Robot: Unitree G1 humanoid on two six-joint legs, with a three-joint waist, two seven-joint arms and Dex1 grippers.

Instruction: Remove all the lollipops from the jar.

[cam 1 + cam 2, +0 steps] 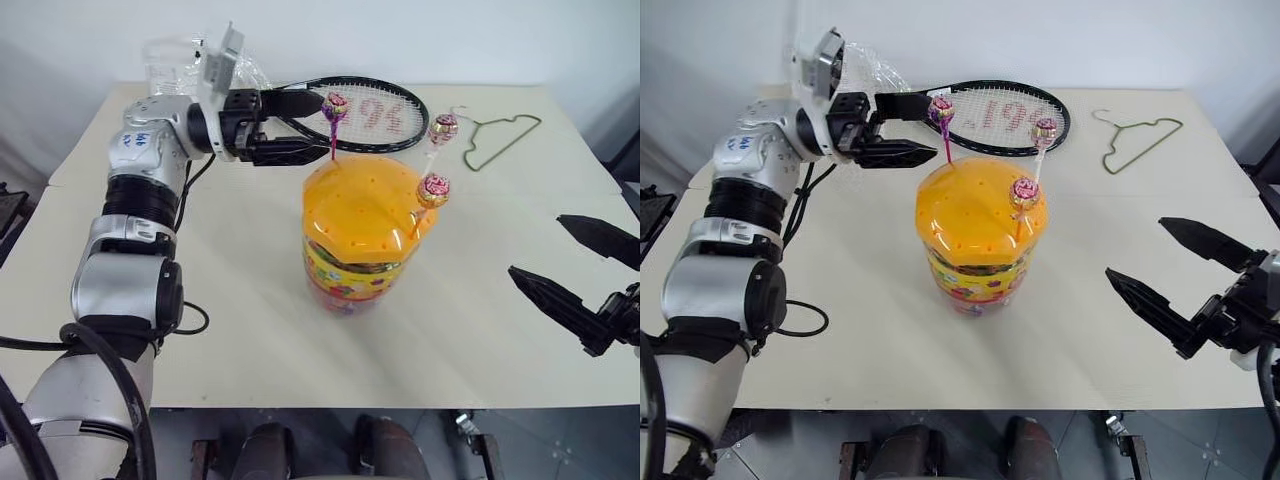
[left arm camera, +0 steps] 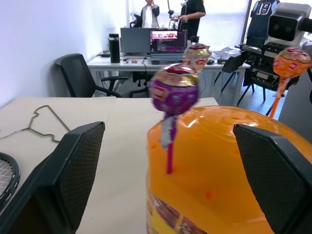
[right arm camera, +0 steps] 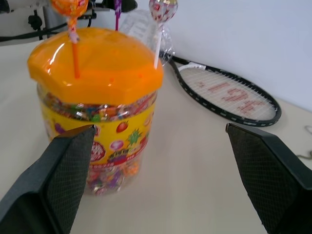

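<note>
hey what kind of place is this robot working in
Most likely an office or robotics lab. Past the jar stand desks with a lit monitor, black office chairs and people standing at the back. The pale table itself carries props: a racket and a wire hanger.

Purple lollipop [image 2: 174, 91] is showing blurred right up close in the left wrist view, wrapper print unreadable. Jar [image 2: 219, 165] is running off the picture's bottom & right edge there, label mostly cut. Racket [image 2: 6, 176] is poking in as just a sliver at the edge. Two people [image 2: 170, 12] in the background are getting cropped at the top, too small to tell much. In the head views the left gripper [image 1: 300, 125] is covering part of the racket's handle end. Clear plastic thing [image 1: 875, 72] behind the left arm is mostly hidden, can't ID it. Right gripper [image 1: 585, 280] is getting clipped by the picture's right edge.
</note>
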